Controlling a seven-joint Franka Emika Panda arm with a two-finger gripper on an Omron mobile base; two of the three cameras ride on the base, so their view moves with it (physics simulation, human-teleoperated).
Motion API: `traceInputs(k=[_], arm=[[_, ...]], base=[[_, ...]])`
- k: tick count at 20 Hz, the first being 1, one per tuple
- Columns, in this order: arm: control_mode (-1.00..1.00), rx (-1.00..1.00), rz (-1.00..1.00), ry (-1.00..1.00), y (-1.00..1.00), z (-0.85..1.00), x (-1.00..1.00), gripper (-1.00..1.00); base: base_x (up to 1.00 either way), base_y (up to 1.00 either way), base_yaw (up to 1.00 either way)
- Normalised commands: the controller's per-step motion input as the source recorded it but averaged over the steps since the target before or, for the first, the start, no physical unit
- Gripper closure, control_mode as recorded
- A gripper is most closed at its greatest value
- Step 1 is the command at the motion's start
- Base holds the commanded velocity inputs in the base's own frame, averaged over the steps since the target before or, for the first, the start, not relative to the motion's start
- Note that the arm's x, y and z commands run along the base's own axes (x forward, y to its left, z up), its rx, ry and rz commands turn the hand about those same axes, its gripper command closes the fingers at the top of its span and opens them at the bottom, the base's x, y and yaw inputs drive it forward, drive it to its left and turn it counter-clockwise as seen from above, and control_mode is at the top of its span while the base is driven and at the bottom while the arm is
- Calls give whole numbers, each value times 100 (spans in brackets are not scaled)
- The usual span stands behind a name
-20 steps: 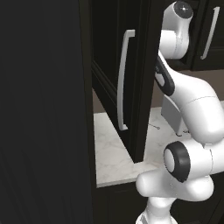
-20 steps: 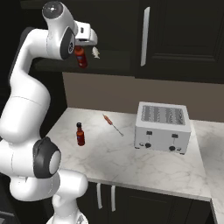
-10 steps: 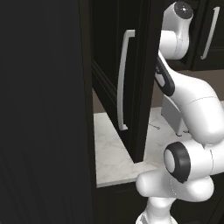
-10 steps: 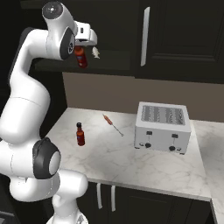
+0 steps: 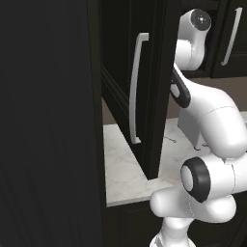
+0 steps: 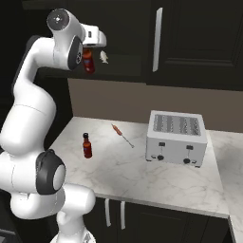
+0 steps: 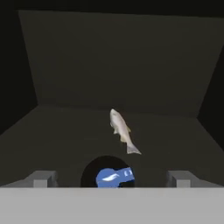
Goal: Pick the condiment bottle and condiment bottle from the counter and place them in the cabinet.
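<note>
Red condiment bottle [image 6: 88, 61] up at the cabinet [image 6: 199, 42] mouth, upright between the spread pincer [image 6: 95, 45] tips, apparently released. Second red bottle [image 6: 87, 145] upright on the desk [image 6: 142, 171], well below and slightly left of the pincer. Toaster [image 6: 176, 137] farther right.

All three pictures are rendered: edges are clean, with no grain, motion blur or bending at the borders. Light is soft and even, from no single clear source. The tabletop [image 6: 142, 166] reads bright, its grey veins faint, and the toaster [image 6: 176, 137] throws only a weak, diffuse shadow at its base. The white arm [image 6: 33, 118] shows smooth shading with mild glossy highlights. The cabinet [image 5: 48, 120] is near-black, and its surface detail is lost in the left base view. The cabinet interior [image 7: 113, 65] in the hand view is dim olive-grey, darkening toward the corners.
</note>
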Motion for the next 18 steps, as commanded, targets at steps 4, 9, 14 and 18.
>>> traceInputs(k=[4, 9, 14, 18], arm=[[-100, 0, 0, -13, 0, -21, 32, -100], [-100, 0, 0, -10, -2, -7, 9, -100], [-100, 0, 0, -9, -6, 6, -9, -100], [-100, 0, 0, -6, -8, 20, -24, -100]], base=[[0, 0, 0], [0, 0, 0], [0, 0, 0], [0, 0, 0]])
